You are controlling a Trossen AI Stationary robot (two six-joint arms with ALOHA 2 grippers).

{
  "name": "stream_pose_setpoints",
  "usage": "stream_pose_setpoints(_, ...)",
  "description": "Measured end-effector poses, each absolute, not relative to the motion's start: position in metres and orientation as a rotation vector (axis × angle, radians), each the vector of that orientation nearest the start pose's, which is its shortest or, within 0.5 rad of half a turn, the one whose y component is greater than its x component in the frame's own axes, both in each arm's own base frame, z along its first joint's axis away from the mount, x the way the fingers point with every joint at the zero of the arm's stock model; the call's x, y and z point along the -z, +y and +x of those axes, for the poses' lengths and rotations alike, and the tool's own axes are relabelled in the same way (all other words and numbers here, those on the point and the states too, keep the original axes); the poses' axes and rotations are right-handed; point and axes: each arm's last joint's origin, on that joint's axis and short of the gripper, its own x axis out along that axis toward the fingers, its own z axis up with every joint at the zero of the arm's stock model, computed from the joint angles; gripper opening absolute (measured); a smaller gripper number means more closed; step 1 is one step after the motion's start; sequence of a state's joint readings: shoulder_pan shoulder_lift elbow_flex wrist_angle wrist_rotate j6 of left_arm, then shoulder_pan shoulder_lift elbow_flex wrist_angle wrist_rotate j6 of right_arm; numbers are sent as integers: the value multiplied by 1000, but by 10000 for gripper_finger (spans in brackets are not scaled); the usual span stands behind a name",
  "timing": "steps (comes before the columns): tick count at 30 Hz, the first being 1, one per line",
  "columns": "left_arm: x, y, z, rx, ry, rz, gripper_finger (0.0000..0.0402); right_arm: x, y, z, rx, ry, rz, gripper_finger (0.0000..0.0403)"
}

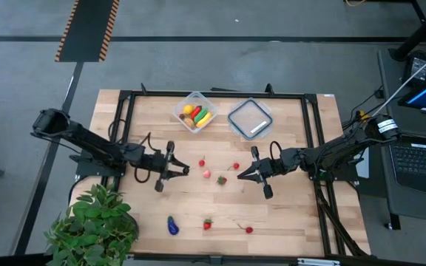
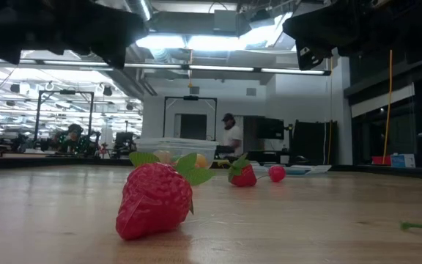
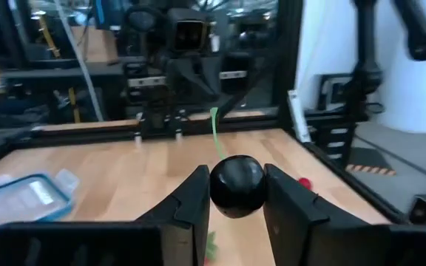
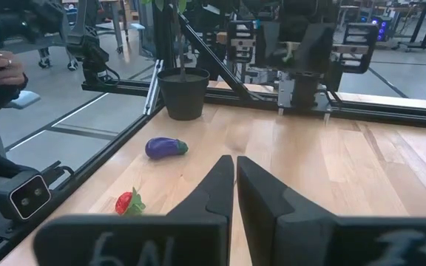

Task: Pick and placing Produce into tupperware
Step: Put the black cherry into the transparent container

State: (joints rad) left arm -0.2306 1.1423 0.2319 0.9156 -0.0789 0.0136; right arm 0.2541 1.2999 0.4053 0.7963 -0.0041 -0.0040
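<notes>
The clear tupperware (image 1: 196,111) stands near the table's far edge with yellow, red, orange and green produce inside. My left gripper (image 1: 185,171) hovers mid-table, left of centre, shut on a small dark round piece (image 3: 237,186) with a green stem. My right gripper (image 1: 239,177) faces it from the right, shut and empty (image 4: 235,181). Loose produce rests on the wood: small red pieces (image 1: 206,174) between the grippers, a strawberry (image 1: 208,223) and a purple eggplant (image 1: 172,225) near the front edge. The low view shows that strawberry (image 2: 156,198) up close. My left gripper pinches the dark round piece by its two opposite sides (image 3: 214,188) between the two fingers. The fingers lie roughly level and point toward the table's right. The piece is off the table, and its green stem (image 3: 216,133) sticks out beyond the fingertips.
The flat lid (image 1: 250,118) with a white label lies right of the tupperware. A potted plant (image 1: 95,222) stands at the near left corner. A dark metal frame (image 1: 124,111) borders the table. A lone red berry (image 1: 249,230) lies near the front edge. People show in the room behind.
</notes>
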Motion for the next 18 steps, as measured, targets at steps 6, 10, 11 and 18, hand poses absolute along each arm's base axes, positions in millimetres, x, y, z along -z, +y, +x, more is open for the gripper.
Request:
stream_pose_setpoints(6, -183, -45, 195, 193, -25, 37, 92, -196, 62, 238, -258, 89, -16, 23)
stream_pose_setpoints(10, -186, -45, 195, 194, -59, 60, 92, -196, 62, 238, -258, 89, -16, 23)
stream_pose_setpoints(11, -186, -45, 195, 194, -59, 60, 92, -196, 62, 238, -258, 89, -16, 23)
stream_pose_setpoints(18, -186, -40, 196, 46, -52, 23, 92, -196, 62, 238, -258, 89, -16, 23)
